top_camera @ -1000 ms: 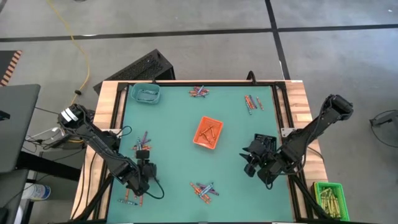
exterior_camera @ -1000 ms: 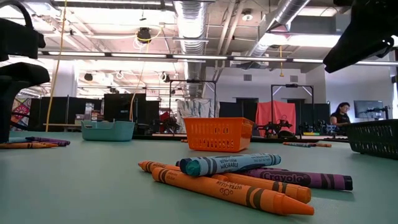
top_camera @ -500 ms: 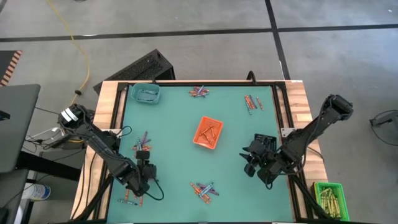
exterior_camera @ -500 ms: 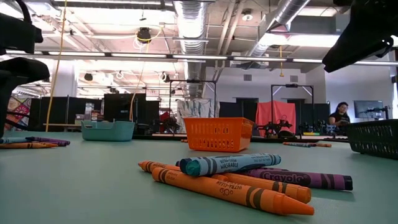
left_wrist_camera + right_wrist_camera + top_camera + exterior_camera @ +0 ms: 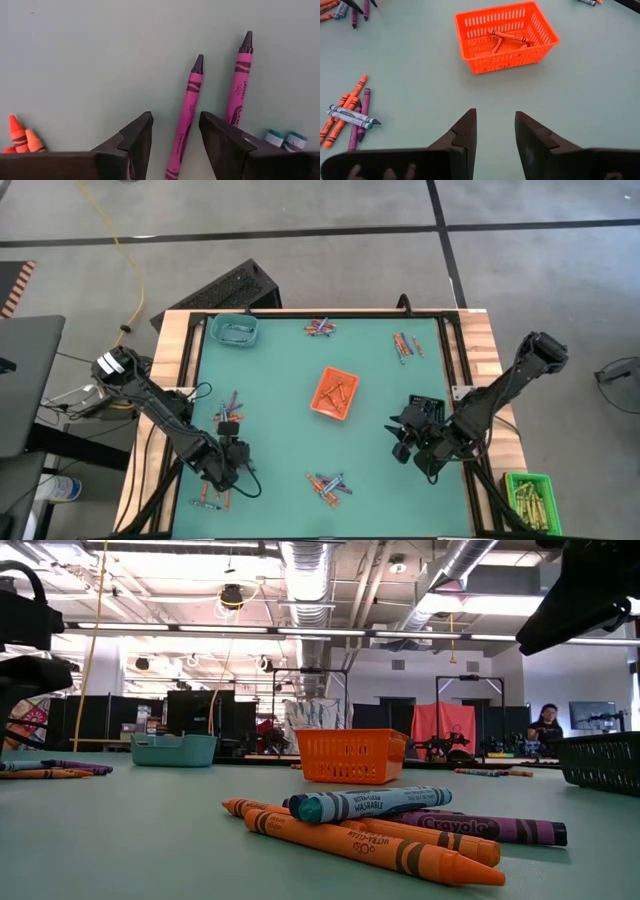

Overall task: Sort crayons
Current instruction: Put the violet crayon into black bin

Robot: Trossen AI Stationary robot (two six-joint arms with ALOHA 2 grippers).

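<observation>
Left pincer (image 5: 175, 135) has dipped lower, fingers apart around a thin pink-purple crayon (image 5: 186, 112) on the green worktop (image 5: 90, 65), gripping nothing yet; grabbing comes next.

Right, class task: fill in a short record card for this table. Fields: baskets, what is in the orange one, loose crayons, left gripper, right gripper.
baskets: orange basket mid-table, teal basket at the far left corner, black basket at the right edge
orange basket contents: a few orange crayons
loose crayons: several small piles on the green table; one near pile mixes orange, blue and purple
left gripper: open, low over a pink crayon lying between its fingers
right gripper: open, empty, pointing toward the orange basket
</observation>
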